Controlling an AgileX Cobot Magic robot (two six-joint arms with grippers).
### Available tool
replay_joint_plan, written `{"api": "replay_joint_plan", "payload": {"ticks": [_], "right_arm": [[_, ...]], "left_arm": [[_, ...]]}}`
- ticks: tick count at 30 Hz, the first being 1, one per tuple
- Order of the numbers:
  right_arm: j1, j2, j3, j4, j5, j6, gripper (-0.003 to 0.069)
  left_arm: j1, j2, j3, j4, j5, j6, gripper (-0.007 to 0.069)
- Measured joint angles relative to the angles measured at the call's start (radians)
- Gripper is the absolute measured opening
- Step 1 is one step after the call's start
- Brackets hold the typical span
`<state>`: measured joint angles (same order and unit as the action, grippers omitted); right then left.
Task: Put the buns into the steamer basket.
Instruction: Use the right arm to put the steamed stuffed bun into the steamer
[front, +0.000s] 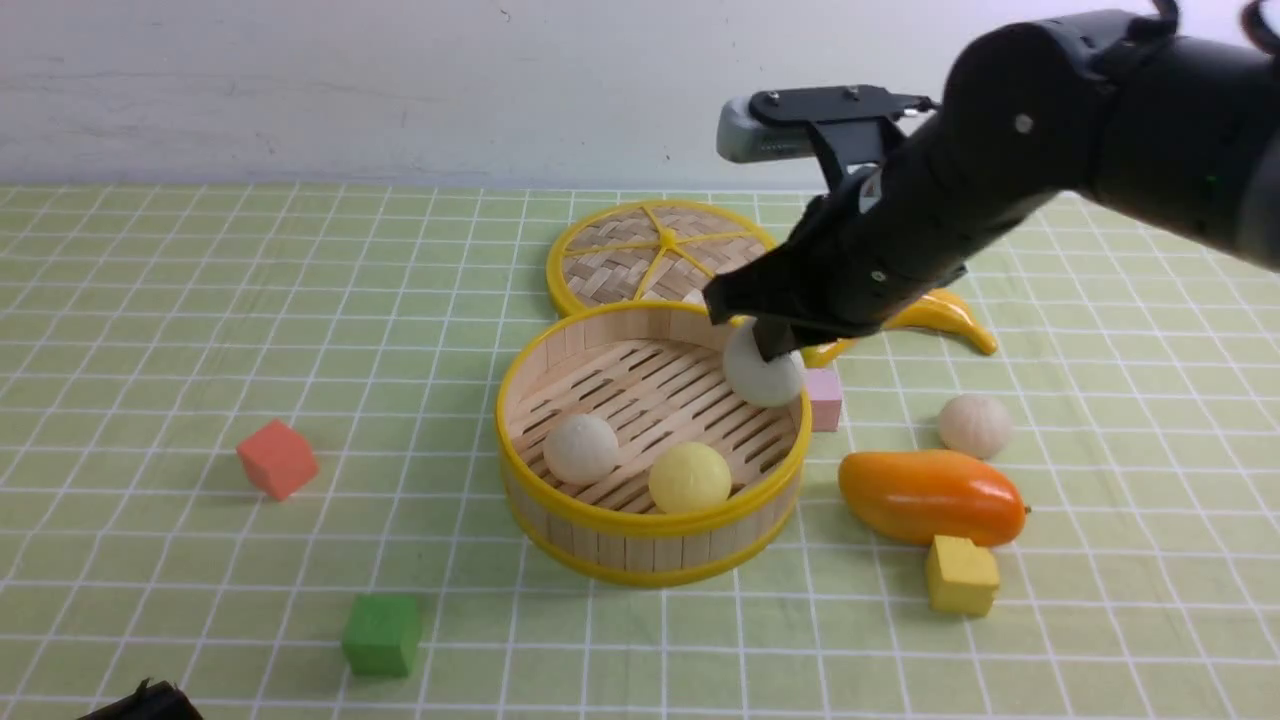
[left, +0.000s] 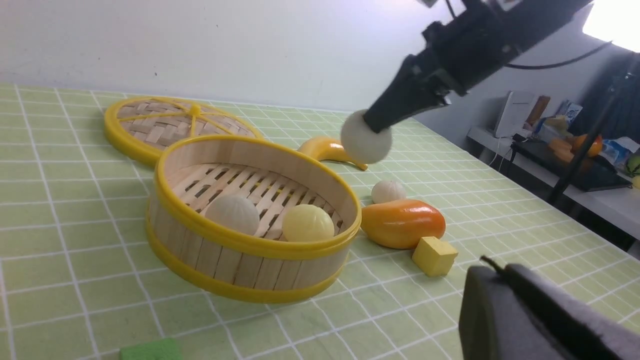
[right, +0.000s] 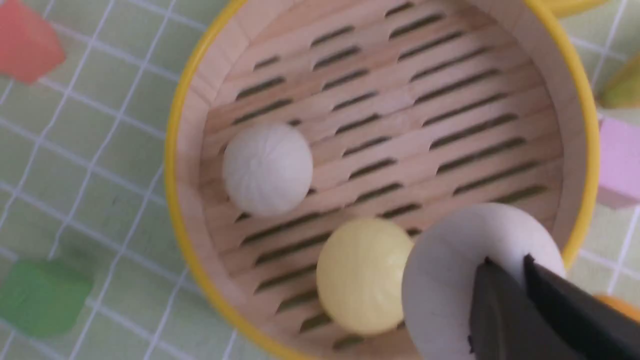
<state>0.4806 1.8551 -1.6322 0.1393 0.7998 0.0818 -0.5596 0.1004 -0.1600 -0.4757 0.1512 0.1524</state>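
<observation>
Right gripper (front: 770, 345) is up over the steamer basket (front: 503, 420), its fingers clamped on an off-white bun (front: 765, 378). That bun hangs in the air just above the far right part of the yellow rim, clear of the slatted floor.

Down inside, 2 are already lying on the slats: a pleated white bun (front: 580, 449) toward the left and a pale yellow bun (front: 690, 477) at the near side, close beside it.

The 4th bun (front: 974, 425) sits out on the green checked cloth (front: 200, 330), well to the right of the basket and just behind the orange mango (front: 930, 495).

A pink cube (front: 824, 398) is tucked just beside the basket's right wall, and the woven lid (front: 660, 250) lies flat right behind the basket.

Left gripper (front: 145, 700) shows only as a dark sliver at the near left edge; I can't tell whether it's parted or closed
</observation>
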Motion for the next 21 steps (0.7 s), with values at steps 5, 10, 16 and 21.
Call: {"api": "replay_joint_plan", "payload": {"ticks": [5, 10, 16, 21], "right_arm": [[-0.045, 0.184, -0.133, 0.031, 0.025, 0.000, 0.0017], [-0.066, 0.284, -0.180, 0.071, 0.048, 0.000, 0.0046], [-0.071, 0.313, -0.192, 0.087, 0.060, 0.001, 0.0237], [-0.071, 0.302, -0.255, 0.089, 0.154, 0.001, 0.0463]], "left_arm": [[0.000, 0.000, 0.000, 0.000, 0.001, 0.000, 0.0015], [0.000, 0.000, 0.001, 0.000, 0.001, 0.000, 0.0018], [0.000, 0.000, 0.001, 0.000, 0.001, 0.000, 0.0020], [0.000, 0.000, 0.001, 0.000, 0.001, 0.000, 0.0020]]}}
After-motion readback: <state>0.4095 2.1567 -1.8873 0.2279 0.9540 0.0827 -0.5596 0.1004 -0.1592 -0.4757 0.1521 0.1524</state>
